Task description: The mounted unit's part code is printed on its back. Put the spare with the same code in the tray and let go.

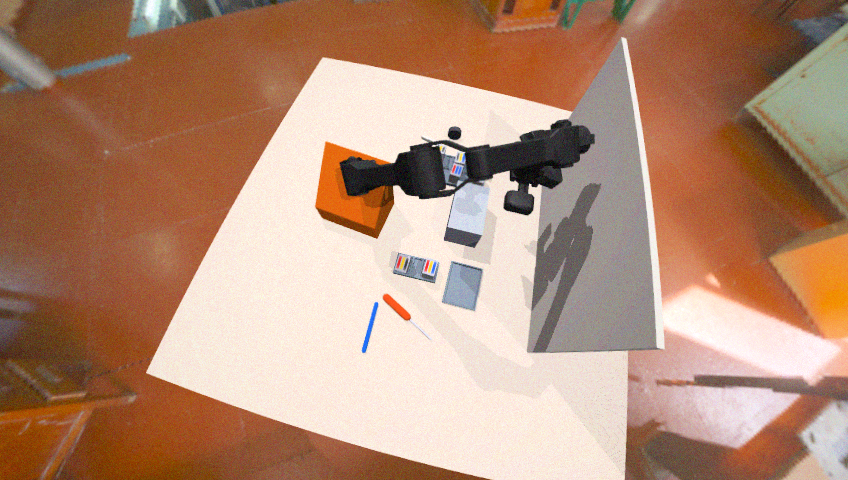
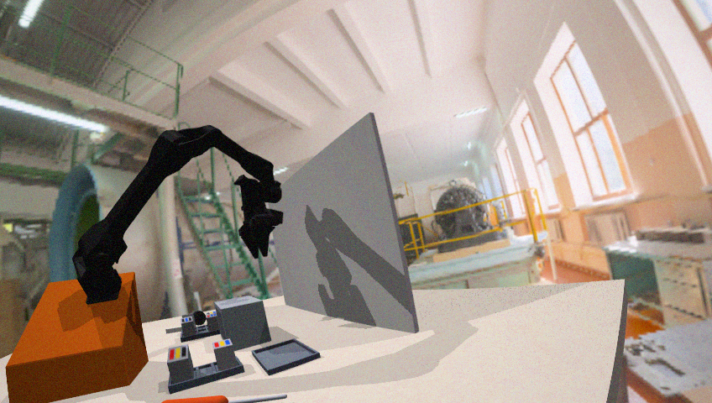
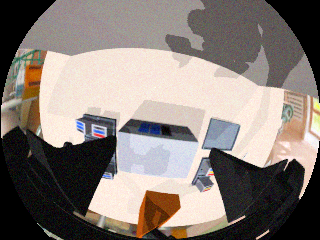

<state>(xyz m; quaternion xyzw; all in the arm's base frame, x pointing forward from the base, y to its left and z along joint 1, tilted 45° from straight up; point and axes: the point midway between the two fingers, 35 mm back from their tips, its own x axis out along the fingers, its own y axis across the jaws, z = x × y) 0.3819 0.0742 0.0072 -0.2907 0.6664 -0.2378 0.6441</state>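
- Arm reaches out from its orange base (image 1: 351,196) over the mounted unit (image 1: 468,215), hand (image 1: 518,202) hanging high between the unit and the grey panel (image 1: 601,237).
- Hand is spread wide with nothing in it, pointing down and back toward the unit; the wrist view shows both fingers flanking the grey box from above.
- That pose makes sense as a look-behind: the code sits on the unit's back face, which turns toward the panel, so the wrist camera has to get to that side.
- Wrist view shows a dark strip with blue marks (image 3: 155,128) along the unit's far edge, probably the code; too blurred to read the colours fully.
- Spares sit in two racks: near rack (image 1: 416,267) with two striped blocks just beside the tray (image 1: 462,285), far rack (image 1: 455,166) mostly hidden under the arm in the top view.
- Stripe labels face up, so they can be matched from above once the code is known.
- Tray lies flat on the table (image 1: 267,333), beside the unit's near end; nothing in it, so no spare has been picked yet.
- Screwdriver (image 1: 397,307), blue stick (image 1: 370,326) and small black puck (image 1: 454,131) lie apart, likely distractors.
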